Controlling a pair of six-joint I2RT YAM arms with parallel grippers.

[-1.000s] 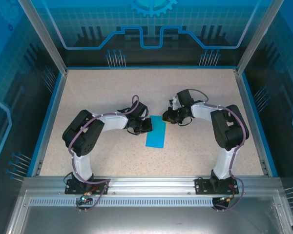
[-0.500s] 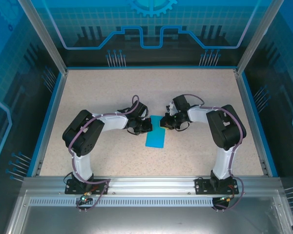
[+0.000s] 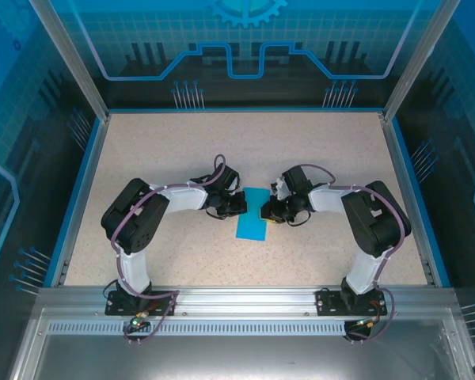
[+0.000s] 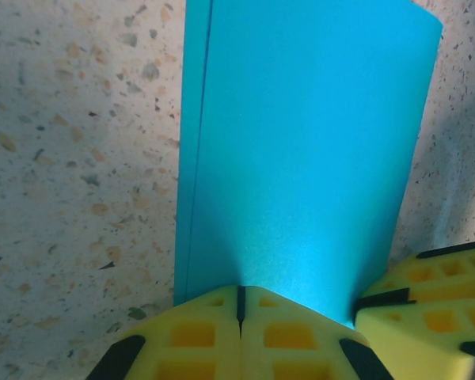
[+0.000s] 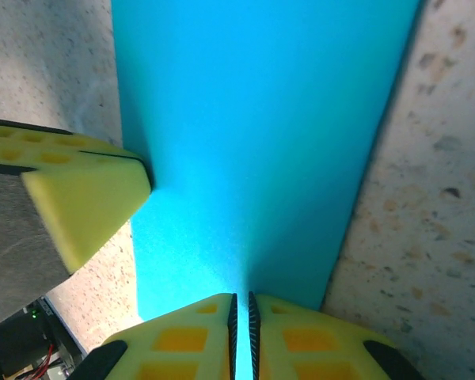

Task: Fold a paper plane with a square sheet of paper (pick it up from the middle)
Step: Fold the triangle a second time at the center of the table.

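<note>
The square sheet of paper [image 3: 252, 223] lies on the table folded into a narrow cyan-blue rectangle, with a doubled edge along its left side in the left wrist view [image 4: 301, 142]. My left gripper [image 3: 240, 207] is shut, its yellow tips [image 4: 239, 291] down on the sheet's far left part. My right gripper [image 3: 266, 212] comes in from the right at the far right edge. Its jaws [image 5: 241, 299] are closed to a thin slit with blue paper [image 5: 253, 134] showing through; whether they pinch it I cannot tell. Each wrist view catches the other gripper's yellow finger beside the sheet.
The speckled beige table [image 3: 182, 150] is bounded by a blue rim [image 3: 83, 182] and an aluminium frame. Both arms bend inward to the middle. Open tabletop lies behind and in front of the sheet.
The right gripper has moved down the top view along the sheet's far right edge. The left gripper and the sheet have stayed put.
</note>
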